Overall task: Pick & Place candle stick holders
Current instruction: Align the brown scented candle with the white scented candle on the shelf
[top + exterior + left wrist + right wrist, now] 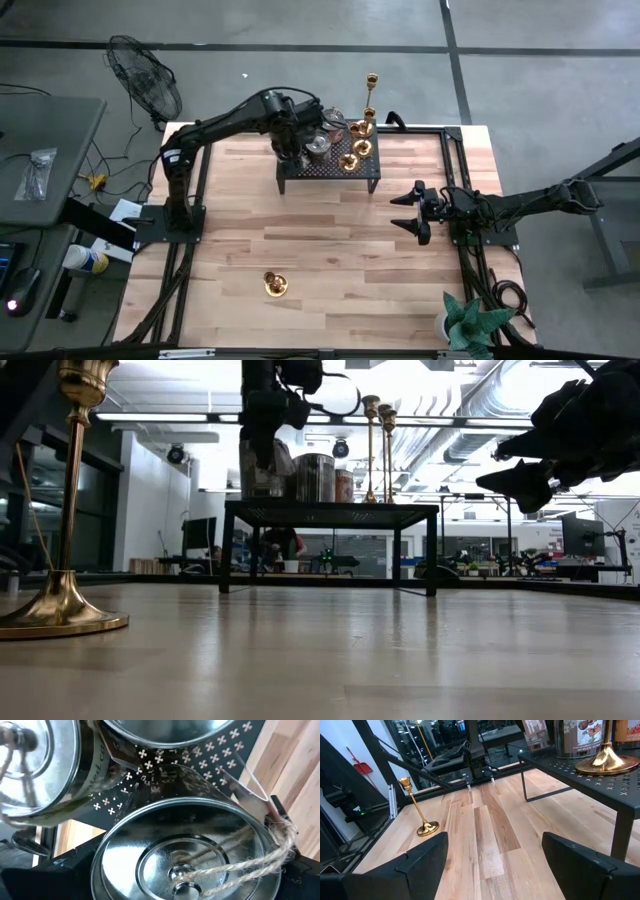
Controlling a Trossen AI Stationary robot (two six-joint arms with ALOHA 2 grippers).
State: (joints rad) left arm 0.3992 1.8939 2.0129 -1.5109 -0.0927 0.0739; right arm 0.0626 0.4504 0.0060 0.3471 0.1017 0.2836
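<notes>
Pincer [291,143] on your left arm straddles, jaws wide, a squat silvery round cup [185,852] on the black perforated metal stand [330,166]; right pincer [408,212] hangs open over the desk [330,250].

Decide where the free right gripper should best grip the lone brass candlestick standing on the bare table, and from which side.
Grip the brass candlestick at mid-stem, coming in level from the side. It stands upright, its stem is thin, and its flared base sits flat on the table, so the right gripper, now open, should close across it easily.
</notes>
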